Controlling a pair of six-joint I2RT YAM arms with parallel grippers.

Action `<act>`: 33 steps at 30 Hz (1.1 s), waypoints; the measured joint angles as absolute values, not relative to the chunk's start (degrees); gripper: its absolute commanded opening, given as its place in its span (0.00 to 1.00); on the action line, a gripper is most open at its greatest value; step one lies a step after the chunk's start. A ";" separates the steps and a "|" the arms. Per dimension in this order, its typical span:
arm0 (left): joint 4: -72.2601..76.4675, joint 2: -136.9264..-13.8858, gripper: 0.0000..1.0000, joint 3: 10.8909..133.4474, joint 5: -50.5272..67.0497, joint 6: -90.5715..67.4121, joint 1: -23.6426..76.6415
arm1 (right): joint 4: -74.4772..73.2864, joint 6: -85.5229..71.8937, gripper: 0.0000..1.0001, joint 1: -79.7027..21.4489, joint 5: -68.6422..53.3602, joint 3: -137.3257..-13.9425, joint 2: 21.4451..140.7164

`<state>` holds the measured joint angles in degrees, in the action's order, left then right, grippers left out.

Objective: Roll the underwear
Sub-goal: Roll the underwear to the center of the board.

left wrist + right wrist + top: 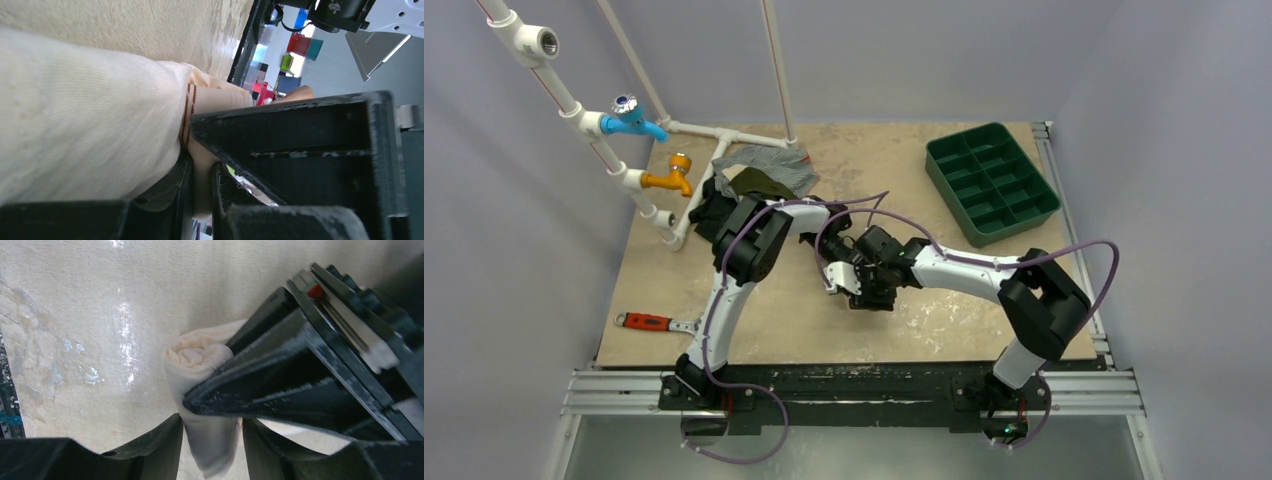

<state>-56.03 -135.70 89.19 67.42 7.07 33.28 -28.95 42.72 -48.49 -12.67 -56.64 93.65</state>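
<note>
2 hands: left hand (200, 167) and right hand (212, 430) meet mid-surface (794, 320) on 1 small bundle. My guess is that 1 steadies it while the other turns.
Left grip: narrow, nipping a fold of cloth between its fingers.
Right grip: still closing on the roll's lower part.
Underwear (192, 357): on the surface under both hands. It is pale peach and wound tight, with the spiral end showing and 2 thin brown stitch lines.
Progress: looks nearly rolled.
Far back: green tray (951, 200), well apart.
</note>
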 measured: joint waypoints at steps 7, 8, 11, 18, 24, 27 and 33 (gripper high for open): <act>-56.93 -136.00 0.11 89.65 67.33 7.29 33.23 | -28.03 43.27 0.12 -50.72 -11.16 -56.55 95.83; -57.25 -136.09 0.13 89.80 67.26 7.51 33.21 | -28.01 43.33 0.08 -50.92 -10.90 -56.55 95.94; -58.59 -136.38 0.25 90.41 66.83 8.12 33.04 | -27.97 43.46 0.00 -51.75 -9.69 -56.58 95.96; -61.52 -136.51 0.44 91.46 66.04 9.34 32.01 | -28.45 43.05 0.00 -52.88 -8.25 -56.69 95.94; -63.02 -135.81 0.50 92.01 64.73 10.20 30.94 | -28.69 42.87 0.00 -53.39 -7.25 -57.10 96.29; -63.81 -135.74 0.50 92.58 63.44 10.11 30.81 | -29.26 42.85 0.00 -53.95 -6.42 -57.87 96.88; -65.54 -135.76 0.51 93.97 60.97 9.67 30.70 | -33.36 42.83 0.00 -54.43 -5.58 -61.63 99.39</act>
